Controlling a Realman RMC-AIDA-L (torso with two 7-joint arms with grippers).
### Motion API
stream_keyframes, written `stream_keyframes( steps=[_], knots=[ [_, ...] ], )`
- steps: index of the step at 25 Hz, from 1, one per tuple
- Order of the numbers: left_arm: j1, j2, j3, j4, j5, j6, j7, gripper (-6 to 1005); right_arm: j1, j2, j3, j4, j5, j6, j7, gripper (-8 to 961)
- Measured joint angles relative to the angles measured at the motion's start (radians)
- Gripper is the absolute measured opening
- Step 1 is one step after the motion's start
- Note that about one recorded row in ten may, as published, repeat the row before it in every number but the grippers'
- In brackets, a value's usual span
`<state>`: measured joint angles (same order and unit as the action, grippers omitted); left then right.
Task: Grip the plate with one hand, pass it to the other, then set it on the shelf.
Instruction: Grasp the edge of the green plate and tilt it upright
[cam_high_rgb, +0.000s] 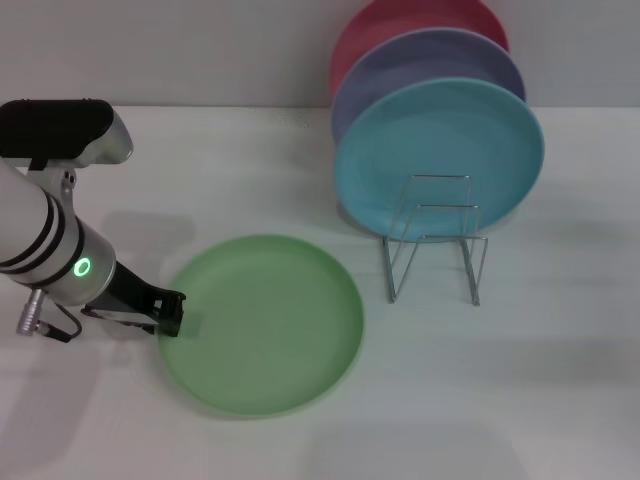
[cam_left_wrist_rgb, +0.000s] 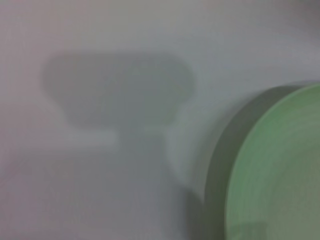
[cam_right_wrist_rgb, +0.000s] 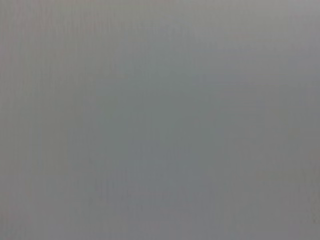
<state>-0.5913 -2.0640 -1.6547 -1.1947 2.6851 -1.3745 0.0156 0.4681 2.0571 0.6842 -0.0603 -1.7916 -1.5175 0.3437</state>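
Observation:
The light green plate (cam_high_rgb: 262, 322) lies flat on the white table, left of centre in the head view. Its rim also shows in the left wrist view (cam_left_wrist_rgb: 280, 170). My left gripper (cam_high_rgb: 170, 313), on the white arm with the green light, is low over the table at the plate's left rim. Whether it touches the rim I cannot tell. The silver wire shelf (cam_high_rgb: 435, 240) stands to the right of the plate, with its front loops bare. My right gripper is out of view, and the right wrist view shows only plain grey.
A turquoise-blue plate (cam_high_rgb: 440, 155) stands upright in the back of the rack, with a lavender plate (cam_high_rgb: 425, 65) and a red plate (cam_high_rgb: 400, 25) behind it. The white table (cam_high_rgb: 520, 400) stretches in front and to the right.

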Motion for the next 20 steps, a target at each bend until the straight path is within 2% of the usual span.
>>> stream_keyframes(
  steps=[9,12,20],
  knots=[
    [0.002,0.001,-0.006,-0.001,-0.004,0.0,0.002,167,0.001,0.0,0.0,0.001,0.0,-0.001,0.0,755],
    [0.005,0.001,-0.01,-0.004,-0.007,-0.005,0.009,88,0.002,0.0,0.0,0.001,0.0,-0.001,0.0,755],
    [0.015,0.002,-0.02,-0.023,-0.024,-0.015,0.037,55,0.001,0.0,0.0,0.001,0.0,-0.001,0.0,754]
  ],
)
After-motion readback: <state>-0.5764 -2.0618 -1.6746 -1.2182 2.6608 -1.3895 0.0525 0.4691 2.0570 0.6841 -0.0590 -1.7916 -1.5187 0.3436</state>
